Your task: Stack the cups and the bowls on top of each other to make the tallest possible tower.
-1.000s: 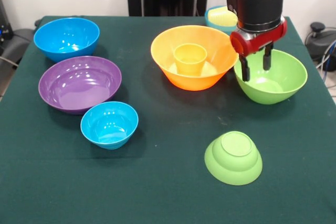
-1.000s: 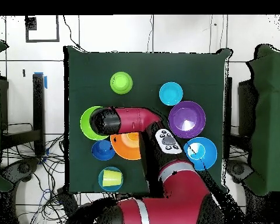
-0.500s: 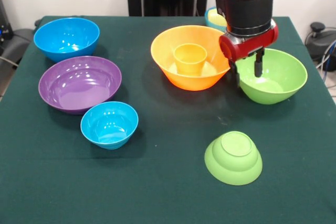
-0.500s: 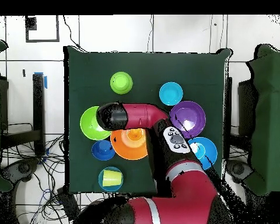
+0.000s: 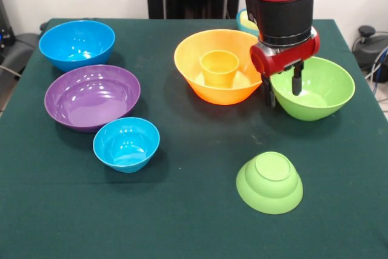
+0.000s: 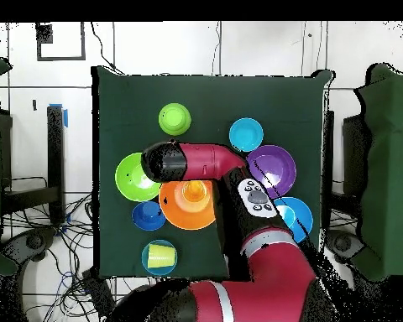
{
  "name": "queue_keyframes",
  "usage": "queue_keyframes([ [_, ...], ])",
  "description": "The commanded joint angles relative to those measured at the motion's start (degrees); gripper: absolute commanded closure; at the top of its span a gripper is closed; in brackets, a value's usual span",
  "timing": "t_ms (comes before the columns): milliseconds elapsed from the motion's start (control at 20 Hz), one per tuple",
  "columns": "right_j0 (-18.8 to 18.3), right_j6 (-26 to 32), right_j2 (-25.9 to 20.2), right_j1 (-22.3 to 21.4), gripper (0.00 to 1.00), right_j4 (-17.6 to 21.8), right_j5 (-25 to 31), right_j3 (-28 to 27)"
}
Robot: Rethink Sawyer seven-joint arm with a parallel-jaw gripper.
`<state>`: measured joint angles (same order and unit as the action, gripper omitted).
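Gripper (image 5: pixel 282 88): fingers apart, holding nothing; it straddles the rim of the large lime green bowl (image 5: pixel 318 89), one finger inside, the other outside in the gap toward the large orange bowl (image 5: pixel 213 70).
Arm (image 6: pixel 206 162): red and black, reaching over the middle of the tabletop (image 5: pixel 194 204).
Orange cup (image 5: pixel 219 67): upright, mouth up, inside the large orange bowl.
Large orange bowl: mid-tabletop toward the far edge in the front view, just beside the large lime green bowl.
Pale yellow cup (image 6: pixel 160 255): sits in a light blue bowl (image 6: pixel 146 250) near the tabletop's edge on the robot's side; mostly hidden behind the arm in the front view.
Dark blue bowl (image 6: pixel 148 215): small, seen only from overhead, between the large lime green bowl and the yellow cup.
Small lime green bowl (image 5: pixel 270 182): upside down, alone toward the near edge in the front view.
Large blue bowl (image 5: pixel 77 43): far left corner in the front view, upright.
Purple bowl (image 5: pixel 91 96): upright, just beside the large blue bowl.
Small light blue bowl (image 5: pixel 126 144): upright, just beside the purple bowl.
Writing: no readable brand or label on any item.
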<state>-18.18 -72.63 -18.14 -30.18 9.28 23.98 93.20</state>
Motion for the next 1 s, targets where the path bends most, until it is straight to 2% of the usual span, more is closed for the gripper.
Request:
queue_keyframes([
  [50,1.07,0.47,-2.00,4.34,0.00,4.11,5.61,-2.41],
  [600,2.76,0.27,-1.54,4.66,0.00,3.90,6.90,-2.84],
  [1000,3.34,-0.39,-1.12,4.93,0.00,4.00,5.51,-2.84],
])
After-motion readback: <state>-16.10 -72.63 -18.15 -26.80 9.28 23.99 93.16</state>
